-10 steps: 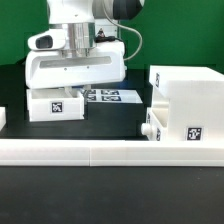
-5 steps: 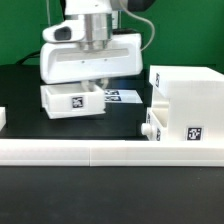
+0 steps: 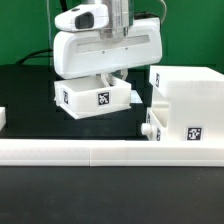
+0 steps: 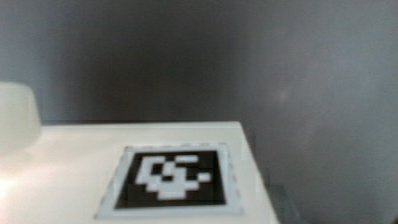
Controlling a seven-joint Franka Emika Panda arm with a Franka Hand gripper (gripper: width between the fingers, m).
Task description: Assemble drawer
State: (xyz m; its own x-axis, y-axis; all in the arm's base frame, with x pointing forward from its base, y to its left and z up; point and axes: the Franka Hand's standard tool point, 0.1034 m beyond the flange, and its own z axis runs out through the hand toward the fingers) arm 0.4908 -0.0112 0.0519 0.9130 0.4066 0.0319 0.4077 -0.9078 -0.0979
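Observation:
My gripper (image 3: pixel 115 82) is shut on a small white tray (image 3: pixel 92 99) with a black-and-white tag on its front. It holds the tray above the black table, just to the exterior view's left of the tall white housing (image 3: pixel 188 98). A second tray sits low in the housing, and its knob (image 3: pixel 148 129) sticks out. In the wrist view I see the held tray's white face (image 4: pixel 71 160) with its tag (image 4: pixel 175 175) close up. My fingers do not show there.
A long low white rail (image 3: pixel 100 151) runs across the front of the table. A small white part (image 3: pixel 3 118) shows at the exterior view's left edge. A green backdrop is behind the arm.
My gripper has carried the small tray toward the exterior view's right and a little upward, from beside the marker board to close beside the housing.

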